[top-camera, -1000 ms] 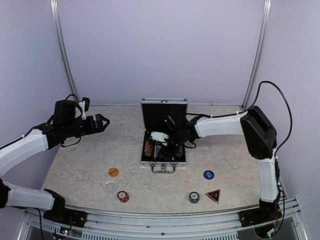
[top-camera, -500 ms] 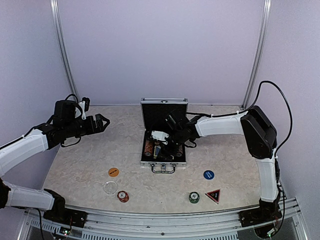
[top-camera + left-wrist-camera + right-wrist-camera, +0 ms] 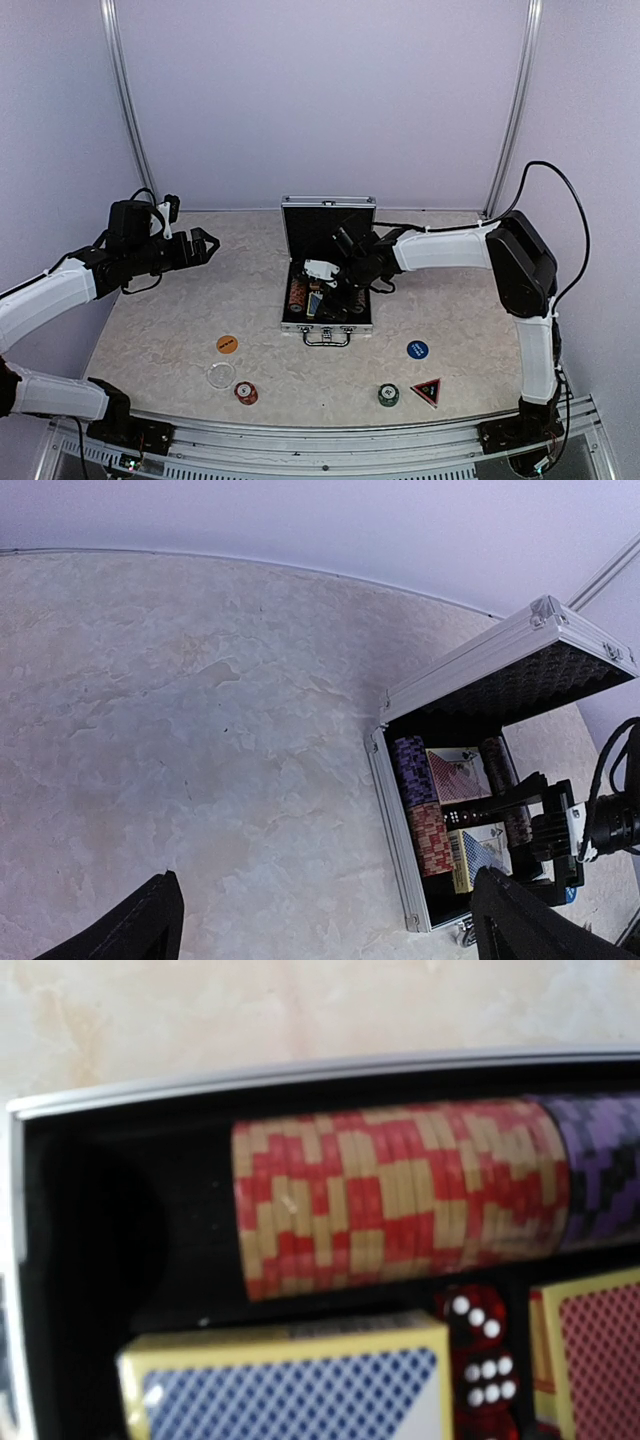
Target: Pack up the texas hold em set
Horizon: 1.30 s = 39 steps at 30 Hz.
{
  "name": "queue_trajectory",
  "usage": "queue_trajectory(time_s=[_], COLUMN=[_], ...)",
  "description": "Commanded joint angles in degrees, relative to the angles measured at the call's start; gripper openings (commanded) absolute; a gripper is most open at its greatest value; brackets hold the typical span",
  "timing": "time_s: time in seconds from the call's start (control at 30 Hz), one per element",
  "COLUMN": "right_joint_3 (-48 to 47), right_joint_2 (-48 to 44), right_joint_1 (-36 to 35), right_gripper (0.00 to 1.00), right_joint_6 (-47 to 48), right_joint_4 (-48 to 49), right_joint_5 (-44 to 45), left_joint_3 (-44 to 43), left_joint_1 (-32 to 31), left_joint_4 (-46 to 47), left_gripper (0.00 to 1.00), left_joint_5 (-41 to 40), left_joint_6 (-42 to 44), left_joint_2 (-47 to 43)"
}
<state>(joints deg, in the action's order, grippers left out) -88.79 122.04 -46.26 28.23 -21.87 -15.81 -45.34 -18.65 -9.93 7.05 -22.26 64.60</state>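
While the left hand [image 3: 200, 243] has not budged since a second ago, hanging released and empty over the left side of the tabletop [image 3: 170, 310], the right arm has swung its elbow a little to the right. The right hand [image 3: 338, 283] has barely shifted and hangs low over the open case [image 3: 327, 328]. That hand is released, though its own camera shows no fingers.

Nothing loose has moved. Nearest the arms lie a red chip stack [image 3: 246, 393] and a clear disc [image 3: 220, 375] on the left. On the right are a green chip stack [image 3: 388, 395] and the marker [image 3: 427, 390] just beside it. A bit further in sit an orange disc [image 3: 227, 344] and a blue disc [image 3: 417, 349], left and right of the case's handle [image 3: 327, 339].

The case stands mid-tabletop with its lid [image 3: 328, 225] upright at the back. Inside, red-and-tan chips [image 3: 400, 1200] lie in a row against purple chips [image 3: 600, 1170]. Next to that row are a blue deck [image 3: 290, 1390], red dice [image 3: 475, 1345] and a red deck [image 3: 600, 1350].

The tabletop is pale marbled beige. Behind it rise plain lilac walls, with a metal post [image 3: 125, 100] on either side.
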Motion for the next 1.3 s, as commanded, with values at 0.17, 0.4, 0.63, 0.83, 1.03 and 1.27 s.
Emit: queue_trajectory(time_s=[0.17,0.4,0.63,0.83,1.03,1.27], right_joint_3=[0.3,-0.8,-5.9,-7.2,-8.6,-10.4], right_joint_2=[-5.7,-3.9,1.1,2.3,4.1,6.0], right_joint_1=[-0.5,-0.6,-0.7,-0.7,-1.4,-2.0], right_gripper=[0.87,0.85,0.70,0.45,0.14,0.06], right_joint_6=[0.9,-1.5,-5.2,-5.7,-5.4,-3.9], right_joint_4=[-5.5,-1.6,-0.8,-0.2,-0.2,-1.8], right_joint_5=[-2.1,6.8,13.1,12.1,13.6,13.3], left_joint_3=[0.3,0.4,0.4,0.4,0.5,0.6], left_joint_1=[0.8,0.9,1.0,1.4,1.5,1.6], left_joint_4=[0.4,0.5,0.5,0.6,0.7,0.7], left_gripper=[0.99,0.99,0.99,0.99,0.99,0.99], left_joint_5=[-0.4,-0.1,0.0,0.4,0.6,0.5], left_joint_6=[0.6,0.6,0.5,0.4,0.3,0.3], left_joint_2=[-0.2,-0.1,0.0,0.0,0.0,0.0])
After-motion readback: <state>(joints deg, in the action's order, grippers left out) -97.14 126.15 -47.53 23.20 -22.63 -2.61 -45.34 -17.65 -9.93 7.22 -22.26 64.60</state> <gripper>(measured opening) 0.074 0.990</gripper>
